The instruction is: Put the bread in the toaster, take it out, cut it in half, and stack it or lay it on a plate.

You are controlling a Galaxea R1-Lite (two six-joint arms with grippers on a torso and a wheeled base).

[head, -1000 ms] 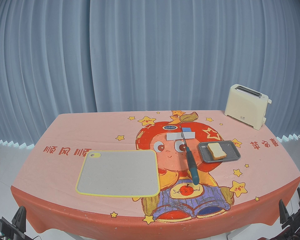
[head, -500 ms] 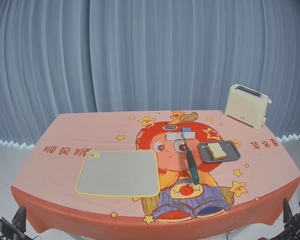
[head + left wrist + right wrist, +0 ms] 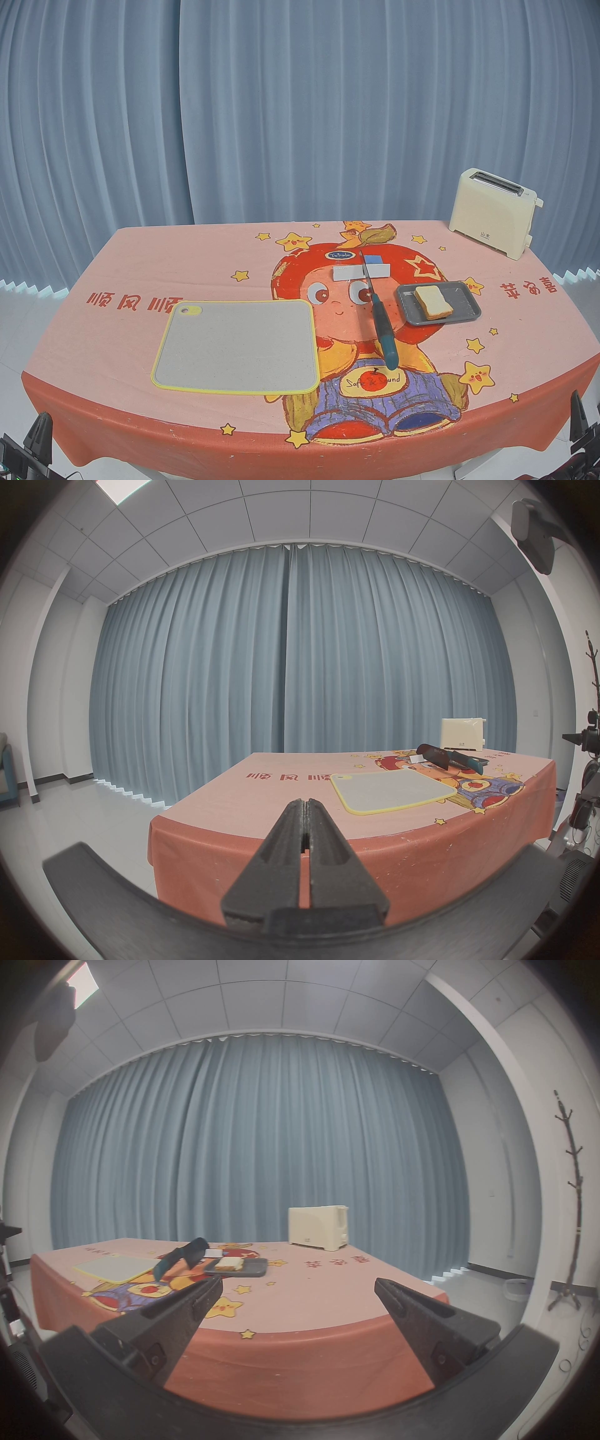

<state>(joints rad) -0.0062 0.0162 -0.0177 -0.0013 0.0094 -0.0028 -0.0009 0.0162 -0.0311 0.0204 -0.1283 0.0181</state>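
A slice of bread [image 3: 432, 301] lies on a small grey plate [image 3: 464, 299] at the table's right side. The cream toaster [image 3: 494, 212] stands at the far right corner with its slot empty. A teal-handled knife [image 3: 381, 320] lies mid-table, its blade propped on a small grey and blue block [image 3: 350, 272]. A grey cutting board [image 3: 237, 345] with a yellow rim lies to the left. My left gripper [image 3: 305, 836] is shut and empty, below the table's front left edge. My right gripper [image 3: 299, 1288] stands open and empty, off the front right corner, facing the bread [image 3: 229, 1263] and toaster [image 3: 317, 1226].
A printed pink cloth [image 3: 125, 275] covers the table, with blue curtains close behind it. Bare cloth lies between the plate and the toaster. A coat stand [image 3: 565, 1204] is off to the right of the table.
At the head view's bottom right corner, my right gripper's finger has shifted slightly to the right. Nothing on the table has moved.
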